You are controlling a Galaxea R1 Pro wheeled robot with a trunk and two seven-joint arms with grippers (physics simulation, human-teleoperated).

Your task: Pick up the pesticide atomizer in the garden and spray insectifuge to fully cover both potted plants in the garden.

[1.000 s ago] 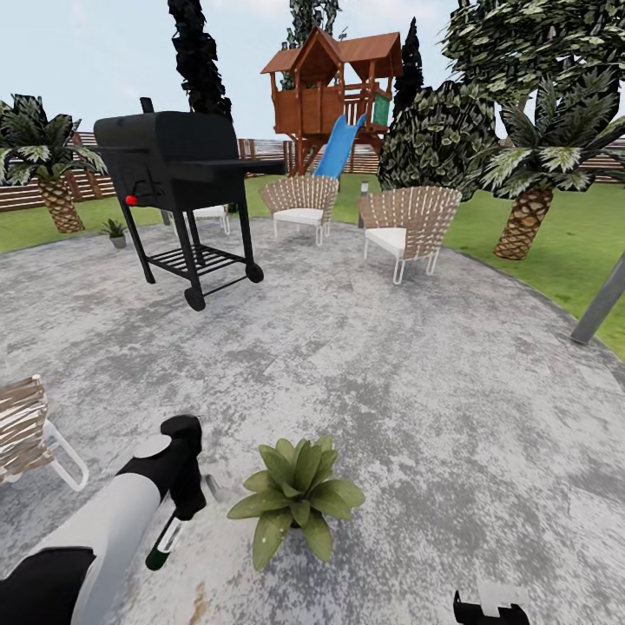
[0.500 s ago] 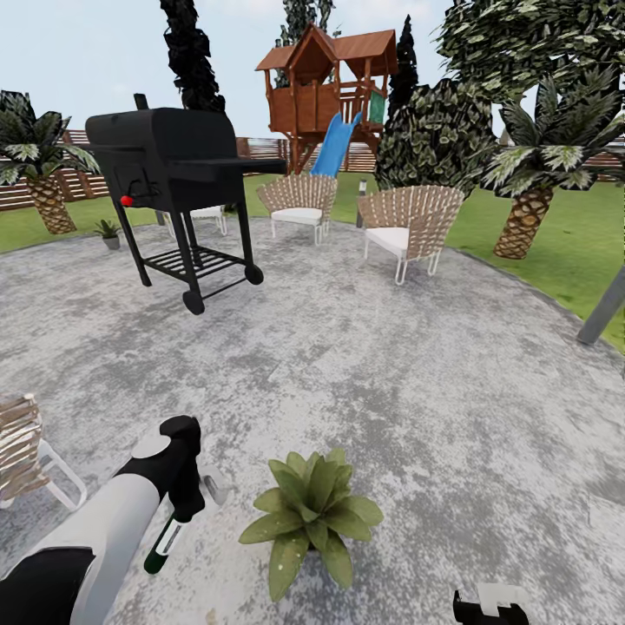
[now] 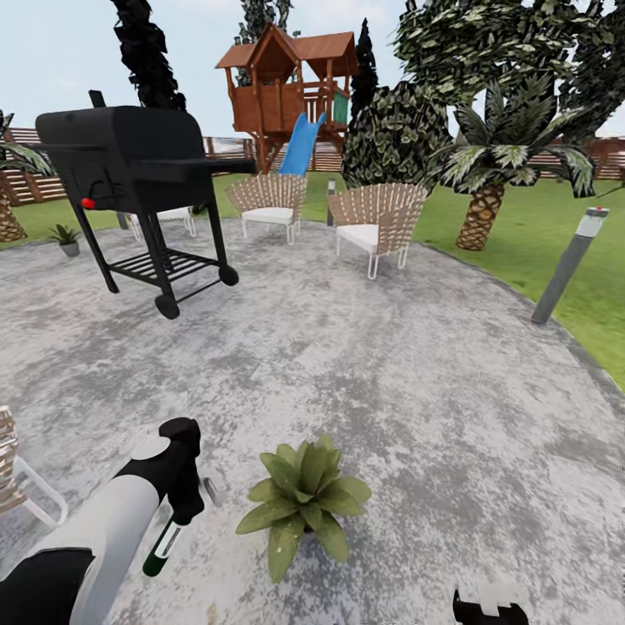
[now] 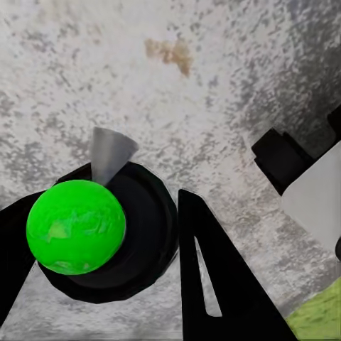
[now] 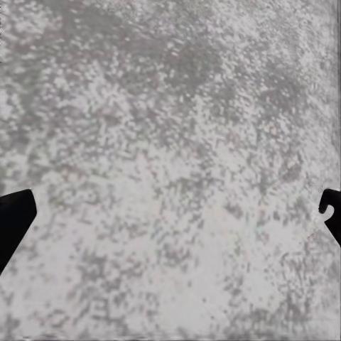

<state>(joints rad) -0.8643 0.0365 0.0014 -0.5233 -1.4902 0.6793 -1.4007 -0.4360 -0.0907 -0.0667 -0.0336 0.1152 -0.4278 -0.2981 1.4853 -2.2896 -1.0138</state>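
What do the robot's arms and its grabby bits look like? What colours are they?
The left arm is a smooth white tube with black sections at the elbow and wrist, plus a grey round cap near the wrist. Its tool is black, with flat, pointed black fingers. The right tool is black too, with a white block on top, and its fingertips look dark and tapered.

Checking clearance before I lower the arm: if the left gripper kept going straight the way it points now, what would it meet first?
The left gripper, shut on the pesticide atomizer, points down at the patio. The bottle's end would probably touch the stone first; the potted plant stands off to the side.
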